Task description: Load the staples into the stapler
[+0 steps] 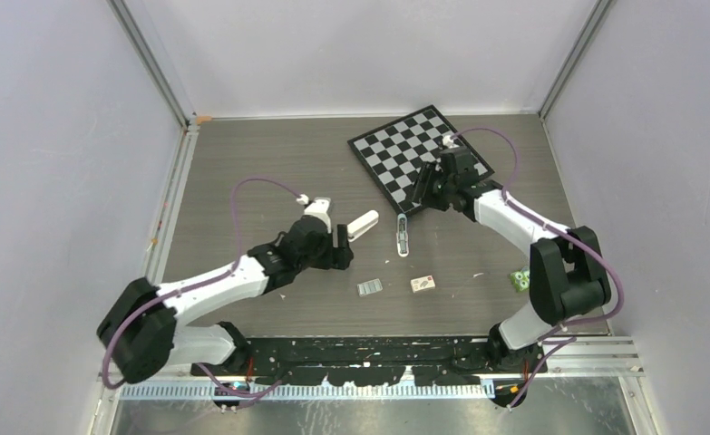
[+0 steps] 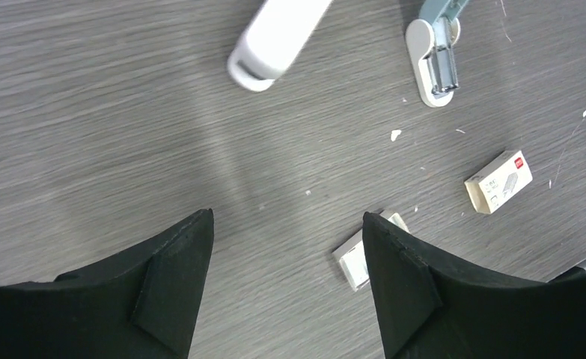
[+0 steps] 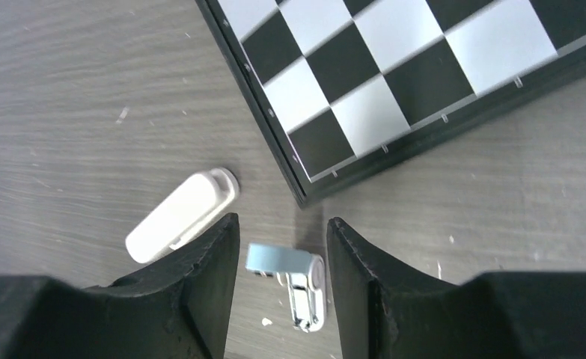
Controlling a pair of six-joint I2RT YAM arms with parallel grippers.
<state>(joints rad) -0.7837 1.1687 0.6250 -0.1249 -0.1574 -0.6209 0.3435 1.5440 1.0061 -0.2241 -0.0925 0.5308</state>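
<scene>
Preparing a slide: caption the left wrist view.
Left gripper open over the wood-grain table: staples beside one fingertip; stapler, white oblong piece and small box beyond.

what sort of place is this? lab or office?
Probably an enclosed lab test cell: plain walls with metal corner rails box in the table, and the chessboard and stapler look like staged props.

The table [image 1: 242, 163] lies bare to the left of the left gripper [image 2: 286, 217], whose spread fingers frame wood and part of the staples. Ahead of it, the white oblong piece [image 2: 275, 37] and the stapler [image 2: 435, 63] lie near each other with a narrow lane between them. The chessboard [image 3: 394, 82] crowds the stapler's far end, just past the right gripper [image 3: 283, 221]. Nearer the bases, the staples [image 1: 370, 287] and a small box [image 1: 423, 284] lie apart, with a gap between.
</scene>
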